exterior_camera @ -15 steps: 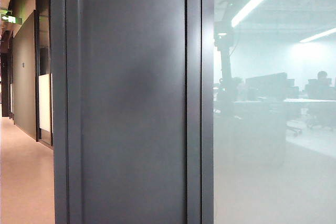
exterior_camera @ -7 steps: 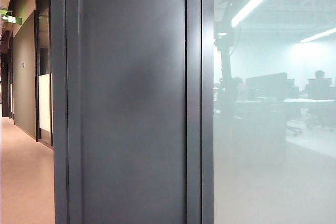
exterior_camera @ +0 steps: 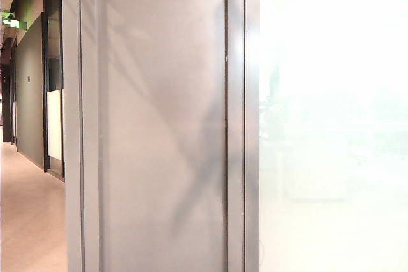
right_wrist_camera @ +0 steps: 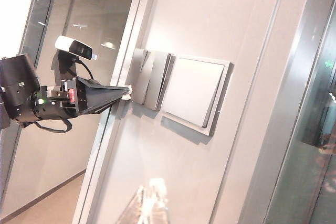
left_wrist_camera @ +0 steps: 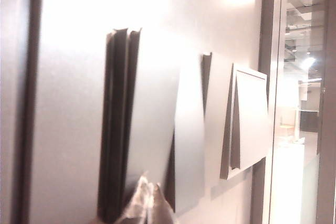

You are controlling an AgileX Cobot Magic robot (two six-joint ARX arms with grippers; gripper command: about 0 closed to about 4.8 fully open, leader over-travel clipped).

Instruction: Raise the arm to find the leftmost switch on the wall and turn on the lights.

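Wall panel point(exterior_camera: 153, 125): smooth matte grey, brightly lit, framed by vertical metal strips; a soft slanting shadow crosses it toward 5 o'clock in the exterior view
Glass pane point(exterior_camera: 331, 119): at 3 o'clock of the panel, washed out to near white; whatever lies behind it cannot be made out
Corridor point(exterior_camera: 29, 208): at 9 o'clock, pale floor, dark door frames
Arm point(right_wrist_camera: 31, 100): black, boxy, jointed, with a looping thin cable; cut off by the frame edge in the right wrist view, reaching level to the wall's switches
Switch plate point(right_wrist_camera: 195, 92): flat pale squares in a thin raised frame, satin finish
Leftmost switch point(right_wrist_camera: 138, 76): narrow rocker, tilted out of the plate, dark along its edge point(left_wrist_camera: 118, 124)
Left gripper point(right_wrist_camera: 125, 92): black wedge fingers drawn together to a pale wrapped point, touching the leftmost switch
Right gripper point(right_wrist_camera: 152, 199): blurred pale tips just off the wall below the plate; fully shut
Camera point(right_wrist_camera: 76, 49): small white capsule on the arm's wrist
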